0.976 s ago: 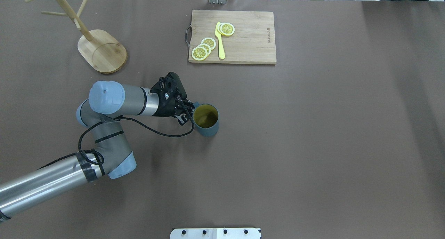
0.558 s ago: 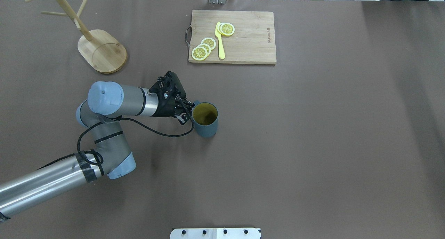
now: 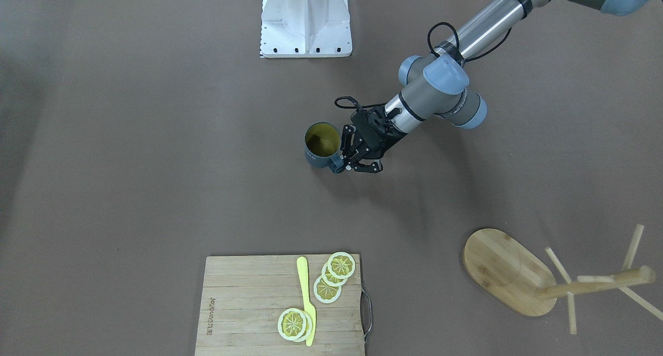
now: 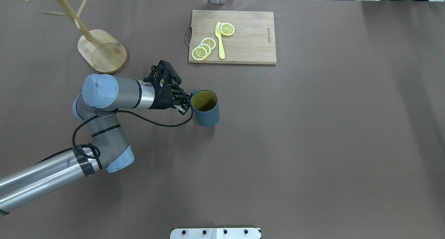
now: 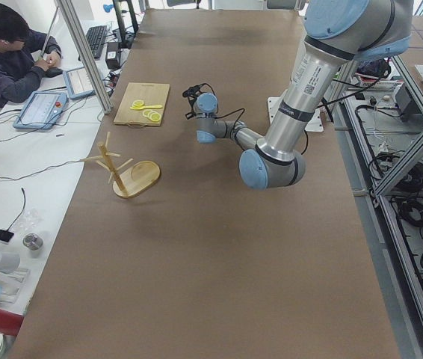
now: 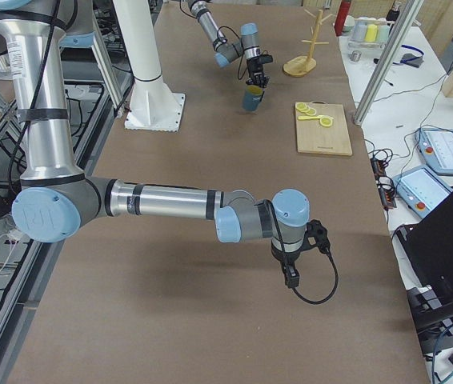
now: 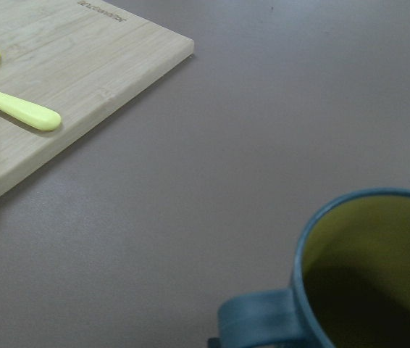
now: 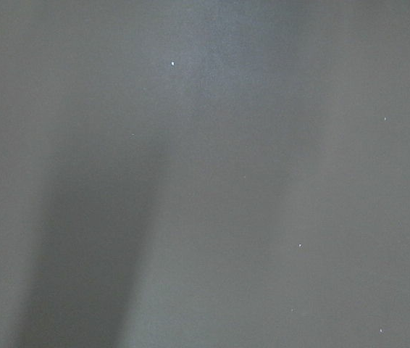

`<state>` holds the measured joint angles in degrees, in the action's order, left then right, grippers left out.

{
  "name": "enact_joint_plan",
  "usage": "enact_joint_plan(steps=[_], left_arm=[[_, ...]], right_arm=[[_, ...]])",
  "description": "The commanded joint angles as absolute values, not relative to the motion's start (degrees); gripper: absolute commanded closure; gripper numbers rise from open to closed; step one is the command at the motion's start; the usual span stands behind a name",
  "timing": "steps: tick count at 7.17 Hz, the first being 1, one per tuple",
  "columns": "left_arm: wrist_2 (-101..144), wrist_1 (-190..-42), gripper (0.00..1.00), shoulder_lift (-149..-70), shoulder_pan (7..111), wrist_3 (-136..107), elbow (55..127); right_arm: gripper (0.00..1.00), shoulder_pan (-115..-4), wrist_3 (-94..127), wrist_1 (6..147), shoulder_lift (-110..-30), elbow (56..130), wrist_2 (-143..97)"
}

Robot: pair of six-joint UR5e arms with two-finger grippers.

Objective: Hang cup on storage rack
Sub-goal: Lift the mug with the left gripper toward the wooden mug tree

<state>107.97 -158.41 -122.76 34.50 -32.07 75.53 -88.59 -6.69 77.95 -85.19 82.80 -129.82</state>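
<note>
Since a second ago my left gripper (image 4: 187, 103) has carried the cup (image 4: 205, 110) slightly forward, jaws clamped on its handle, mouth upward. The storage rack (image 4: 102, 51) stands well apart, forward-left, nearest this arm.

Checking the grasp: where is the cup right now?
In the overhead view the cup is left of centre, held by its handle in the left gripper, nearer the robot than the cutting board.
</note>
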Motion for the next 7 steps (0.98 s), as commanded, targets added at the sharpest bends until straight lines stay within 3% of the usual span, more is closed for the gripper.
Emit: enact_joint_plan(steps=[1, 7], left_arm=[[107.93, -158.82, 1.0, -122.7, 36.64, -45.81, 77.15], [108.02, -163.01, 1.0, -121.73, 39.89, -112.3, 83.32]], right_arm=[[0.0, -88.59, -6.68, 78.05, -85.6, 81.05, -129.55], [0.0, -88.59, -6.33, 78.13, -85.69, 79.89, -131.57]])
